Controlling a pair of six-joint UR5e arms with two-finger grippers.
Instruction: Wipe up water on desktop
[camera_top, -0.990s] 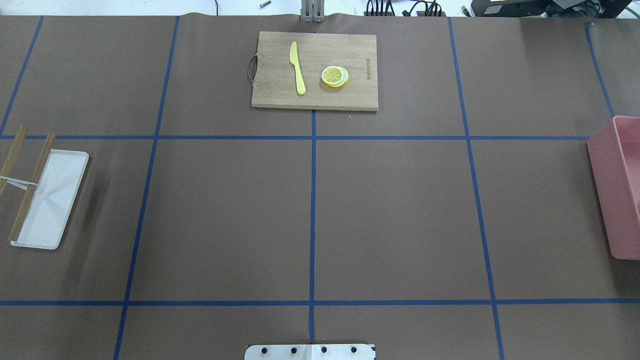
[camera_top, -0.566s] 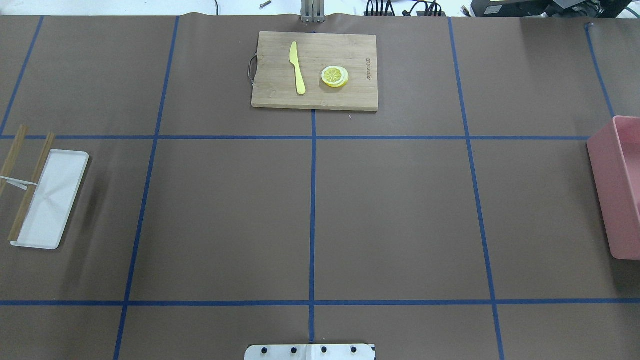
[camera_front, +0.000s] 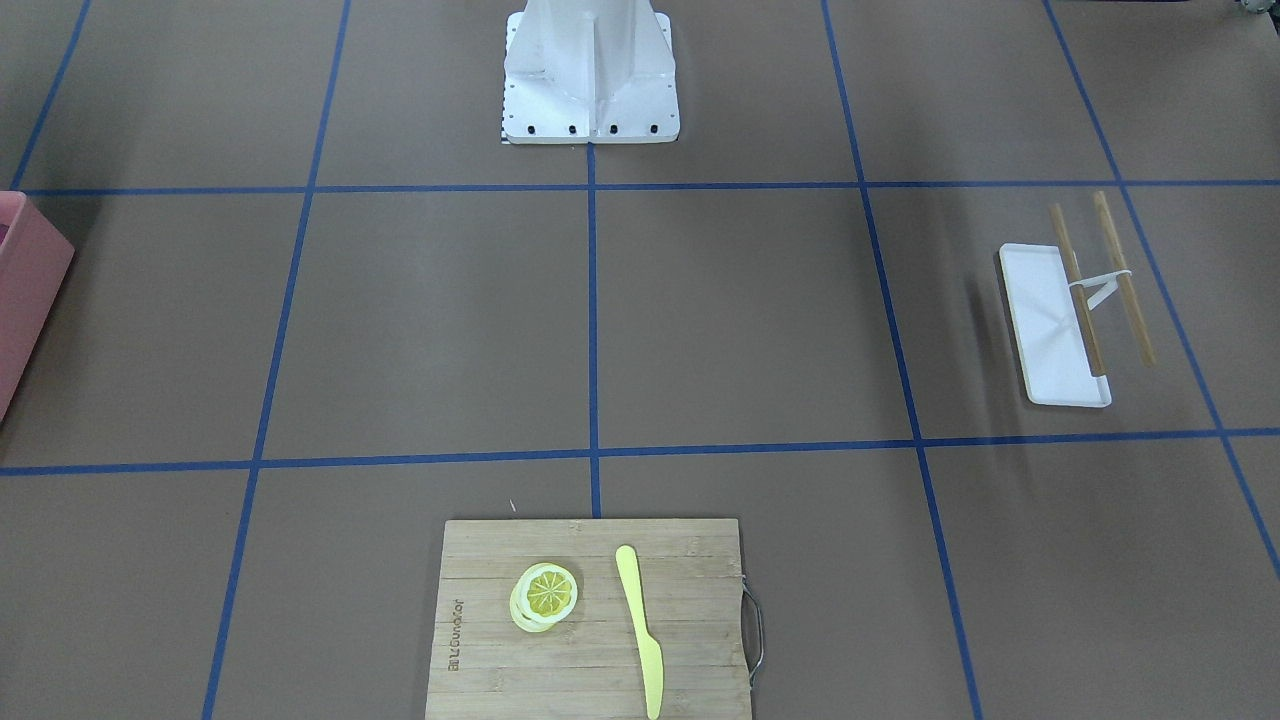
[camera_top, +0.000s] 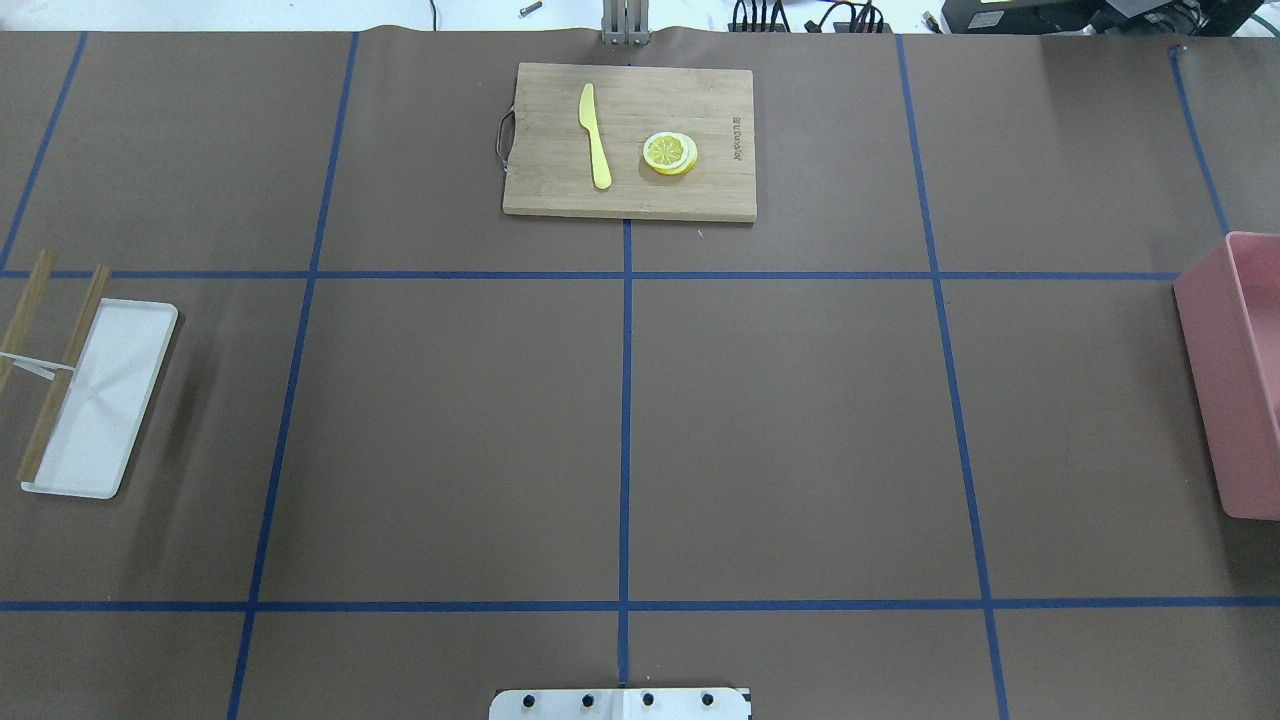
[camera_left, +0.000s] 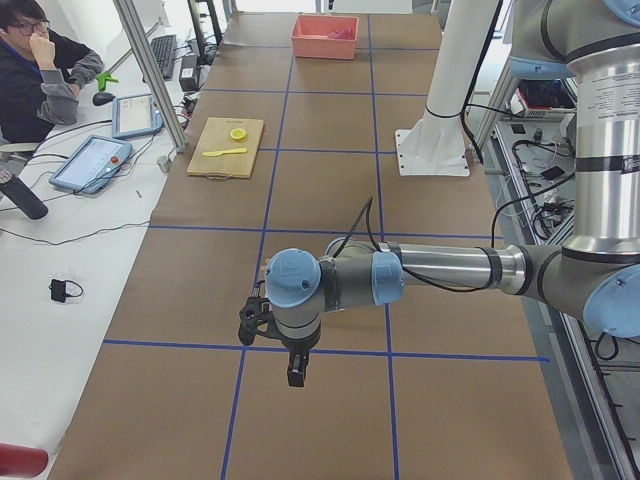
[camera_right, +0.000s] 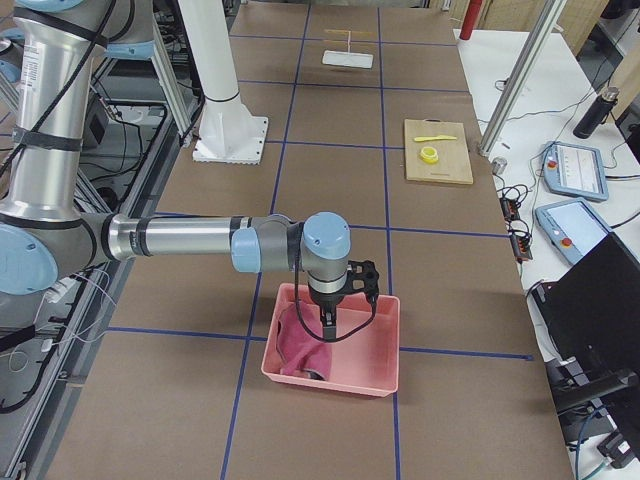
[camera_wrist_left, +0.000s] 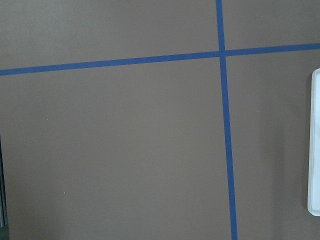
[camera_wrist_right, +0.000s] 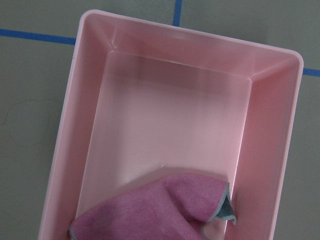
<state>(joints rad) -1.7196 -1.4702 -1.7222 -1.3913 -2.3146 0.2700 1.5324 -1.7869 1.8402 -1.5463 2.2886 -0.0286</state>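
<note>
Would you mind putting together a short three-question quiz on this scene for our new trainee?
1. True or false: the pink cloth lies inside the pink bin.
2. What lies on the cutting board beside the lemon slices? A) a yellow knife B) a spoon C) a sponge
3. Fill in: the ___ arm's gripper hangs over the bin.
Key: 1 true; 2 A; 3 right, that is, the right gripper.
</note>
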